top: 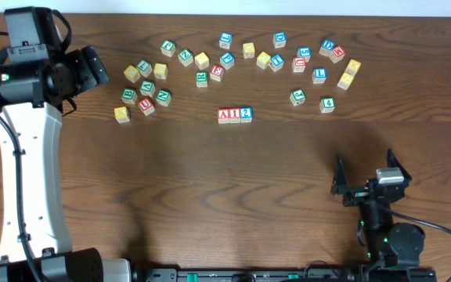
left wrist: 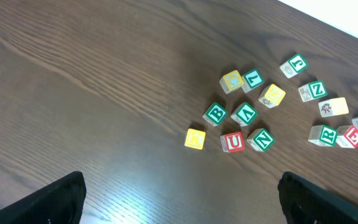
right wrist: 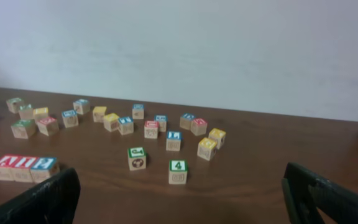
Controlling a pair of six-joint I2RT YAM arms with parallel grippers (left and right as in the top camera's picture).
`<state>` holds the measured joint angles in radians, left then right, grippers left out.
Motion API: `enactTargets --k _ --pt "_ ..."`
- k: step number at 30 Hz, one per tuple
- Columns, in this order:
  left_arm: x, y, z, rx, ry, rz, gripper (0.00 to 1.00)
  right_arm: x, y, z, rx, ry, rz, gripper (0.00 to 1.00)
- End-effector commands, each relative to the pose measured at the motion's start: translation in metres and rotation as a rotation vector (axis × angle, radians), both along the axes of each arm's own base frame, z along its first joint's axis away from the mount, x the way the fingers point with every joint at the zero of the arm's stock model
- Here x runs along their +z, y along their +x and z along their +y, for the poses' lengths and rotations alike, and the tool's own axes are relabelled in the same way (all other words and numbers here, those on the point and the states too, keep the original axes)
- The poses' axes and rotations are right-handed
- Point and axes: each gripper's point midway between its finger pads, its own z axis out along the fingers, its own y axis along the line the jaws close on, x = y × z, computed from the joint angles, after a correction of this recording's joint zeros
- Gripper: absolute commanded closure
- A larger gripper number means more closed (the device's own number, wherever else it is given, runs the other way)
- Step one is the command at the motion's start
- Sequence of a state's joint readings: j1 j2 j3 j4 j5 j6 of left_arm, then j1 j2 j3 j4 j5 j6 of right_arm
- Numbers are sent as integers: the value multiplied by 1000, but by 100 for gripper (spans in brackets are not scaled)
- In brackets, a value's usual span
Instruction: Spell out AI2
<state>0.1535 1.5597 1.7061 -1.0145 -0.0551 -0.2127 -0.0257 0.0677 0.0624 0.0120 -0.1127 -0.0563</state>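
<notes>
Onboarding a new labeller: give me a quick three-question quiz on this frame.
1. True or false: the A block, I block and 2 block sit side by side in one row.
2. What number is on the green block nearest the right gripper?
3. Fill in: the left gripper holds ___.
Key: 1 true; 2 four; 3 nothing.

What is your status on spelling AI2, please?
Both open, empty: left end effector, right end effector. AI2 row laid out mid-table, blocks side by side. Loose blocks scattered on far side, apart from row.
</notes>
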Motion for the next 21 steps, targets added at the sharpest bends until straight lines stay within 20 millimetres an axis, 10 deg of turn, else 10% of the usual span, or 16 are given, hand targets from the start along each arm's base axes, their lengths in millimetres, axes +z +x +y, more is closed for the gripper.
enactTargets --k 1,21 --pt "-3 0 2 8 2 9 2 -7 -1 1 8 -9 -11 1" --pt "-3 0 2 8 2 9 2 -33 -2 3 14 -6 71 1"
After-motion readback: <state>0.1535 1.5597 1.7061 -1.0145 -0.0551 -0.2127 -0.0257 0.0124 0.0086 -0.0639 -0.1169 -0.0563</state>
